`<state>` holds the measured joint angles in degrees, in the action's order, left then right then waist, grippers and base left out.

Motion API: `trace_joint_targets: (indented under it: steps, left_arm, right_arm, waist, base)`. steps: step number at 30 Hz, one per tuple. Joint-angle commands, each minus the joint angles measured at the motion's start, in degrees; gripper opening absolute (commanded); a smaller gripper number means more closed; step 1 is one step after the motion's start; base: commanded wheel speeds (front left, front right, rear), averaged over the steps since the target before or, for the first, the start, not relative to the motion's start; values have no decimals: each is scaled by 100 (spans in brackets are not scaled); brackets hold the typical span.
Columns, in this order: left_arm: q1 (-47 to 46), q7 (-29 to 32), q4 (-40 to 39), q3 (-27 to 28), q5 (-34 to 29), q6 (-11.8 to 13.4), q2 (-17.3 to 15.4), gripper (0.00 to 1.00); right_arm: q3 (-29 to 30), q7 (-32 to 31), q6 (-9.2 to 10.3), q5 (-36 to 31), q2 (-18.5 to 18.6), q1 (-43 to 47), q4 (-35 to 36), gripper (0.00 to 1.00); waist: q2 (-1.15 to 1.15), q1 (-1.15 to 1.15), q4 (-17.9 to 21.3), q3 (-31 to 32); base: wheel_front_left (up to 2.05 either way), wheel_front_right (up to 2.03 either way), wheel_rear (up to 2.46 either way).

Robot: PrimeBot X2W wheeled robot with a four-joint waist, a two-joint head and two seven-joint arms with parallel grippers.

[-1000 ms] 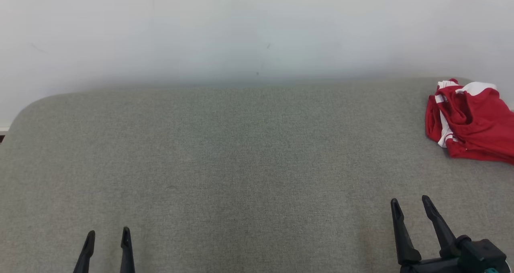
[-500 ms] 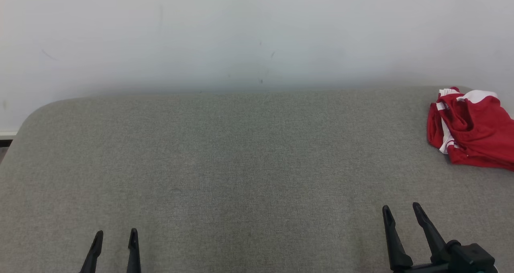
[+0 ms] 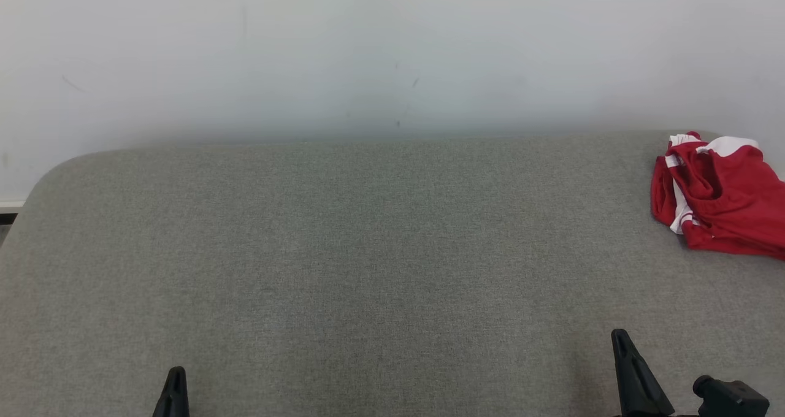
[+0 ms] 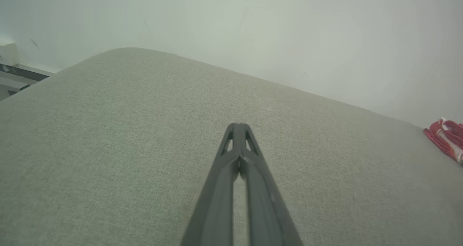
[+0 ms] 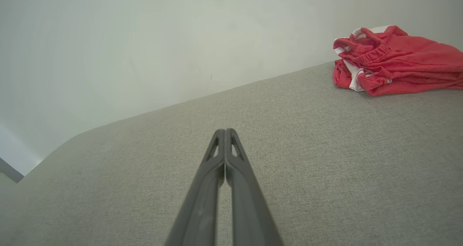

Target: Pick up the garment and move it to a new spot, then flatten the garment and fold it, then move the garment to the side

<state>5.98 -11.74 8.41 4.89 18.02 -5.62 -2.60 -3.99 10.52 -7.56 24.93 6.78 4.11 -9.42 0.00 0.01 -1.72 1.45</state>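
The garment [image 3: 723, 202] is a crumpled red piece with white stripes, lying at the far right of the grey padded surface [image 3: 368, 251], partly cut off by the head view's edge. It also lies at the upper right in the right wrist view [image 5: 394, 61] and as a small red patch at the right edge of the left wrist view [image 4: 448, 139]. My left gripper [image 3: 175, 380] sits at the lower left, shut with nothing in it [image 4: 237, 127]. My right gripper [image 3: 620, 340] sits at the lower right, shut and empty [image 5: 225, 132], well short of the garment.
A pale wall [image 3: 392, 49] rises right behind the surface. The surface's rounded left corner [image 3: 43, 178] drops off toward a dark baseboard strip [image 3: 9, 214].
Both grippers have closed from open to shut and dropped lower in the head view. The camera shifted slightly between the oldest frame and now.
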Motion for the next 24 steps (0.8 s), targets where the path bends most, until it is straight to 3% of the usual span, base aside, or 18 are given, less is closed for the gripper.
trace_joint_targets:
  steps: [1, 24]
  left_arm:
    - [-171, 38, -68, 23, 199, -26, -22, 0]
    - [-495, 560, 104, 50, 2390, -78, -27, 0]
  right_arm:
    - [43, -24, 1, 192, 6, -164, 69, 0]
    - [254, -453, 4, 2249, -41, -447, -90, 0]
  waist:
    - [0, 0, 1, -1]
    - [0, 0, 36, -32]
  base:
    - [0, 0, 0]
    - [0, 0, 0]
